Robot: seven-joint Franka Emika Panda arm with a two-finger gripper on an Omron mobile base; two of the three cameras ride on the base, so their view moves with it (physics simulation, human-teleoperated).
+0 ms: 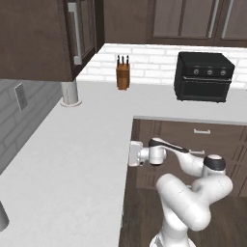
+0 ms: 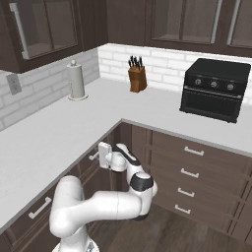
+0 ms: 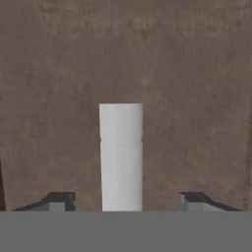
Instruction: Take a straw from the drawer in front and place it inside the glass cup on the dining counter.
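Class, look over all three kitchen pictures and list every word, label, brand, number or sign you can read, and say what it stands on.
None can be read in these pictures.
The black toaster oven has three knobs, with no markings legible beside them.
The knife block, the paper towel roll and the wall outlet carry no visible text.
The drawer front and its silver handle, seen close in the hand view, are plain.

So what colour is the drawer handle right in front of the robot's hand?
Silvery light grey, a bar handle against the dark brown drawer front. The hand view shows it best.
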